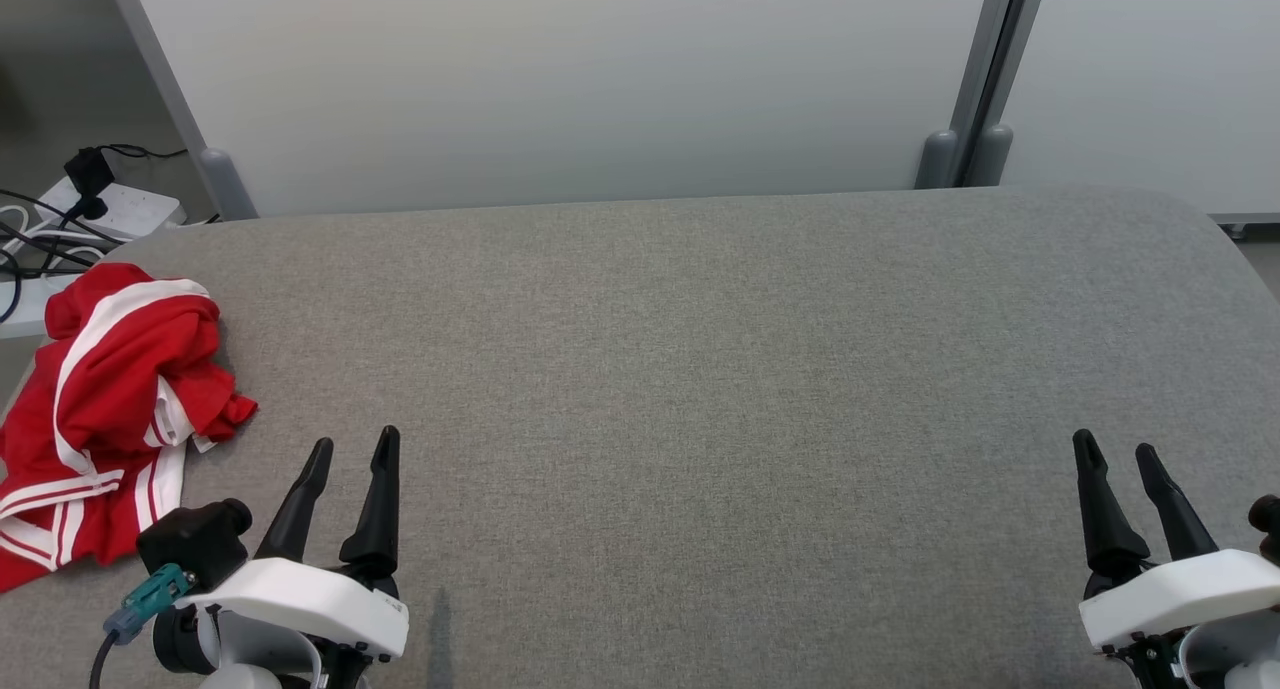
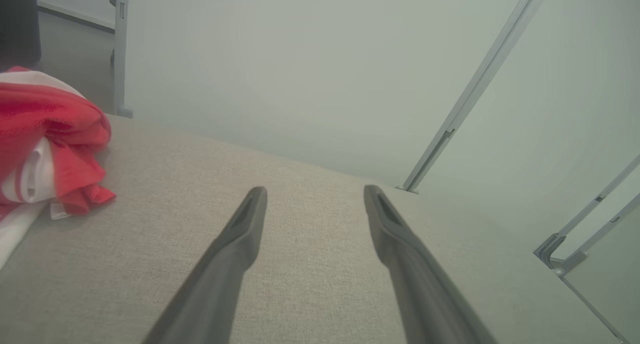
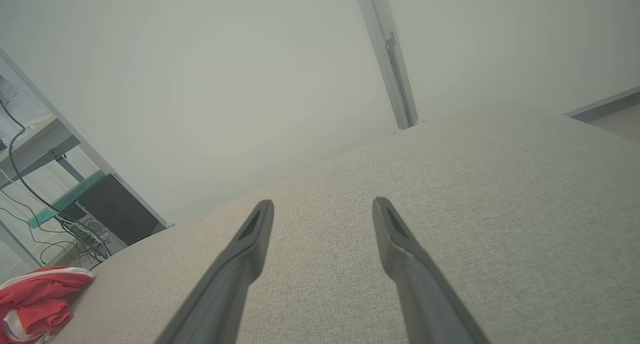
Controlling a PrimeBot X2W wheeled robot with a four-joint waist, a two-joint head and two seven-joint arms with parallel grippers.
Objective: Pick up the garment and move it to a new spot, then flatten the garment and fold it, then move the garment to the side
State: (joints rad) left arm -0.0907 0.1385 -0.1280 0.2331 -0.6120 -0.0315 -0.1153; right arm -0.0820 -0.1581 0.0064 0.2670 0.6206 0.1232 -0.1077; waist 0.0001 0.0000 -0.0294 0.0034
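Garment, red with white stripes, lies crumpled in a heap at the near-left corner of the grey padded table. Its lower part seems to spill over the left edge. The left gripper hovers just right of the heap, fingers spread wide and holding nothing. The right gripper hangs at the near right, well apart from the cloth, equally wide and empty.

The step in hand is judged to be the first pick-up, and nothing has been grasped yet. Use the left gripper, since it is the nearer one. Turn its fingers toward the heap and come down on a raised fold, such as the ridge with the white band at the top. Avoid the flat hem at the table's edge. Close on a thick bunch so that the soft cloth does not slip out.

Lift until the trailing part hangs free of the table, and only then carry it right, toward the open middle. Steer clear of the power strip and its cables beyond the far-left corner. Have the right gripper ready, wide, to take a second edge for flattening.
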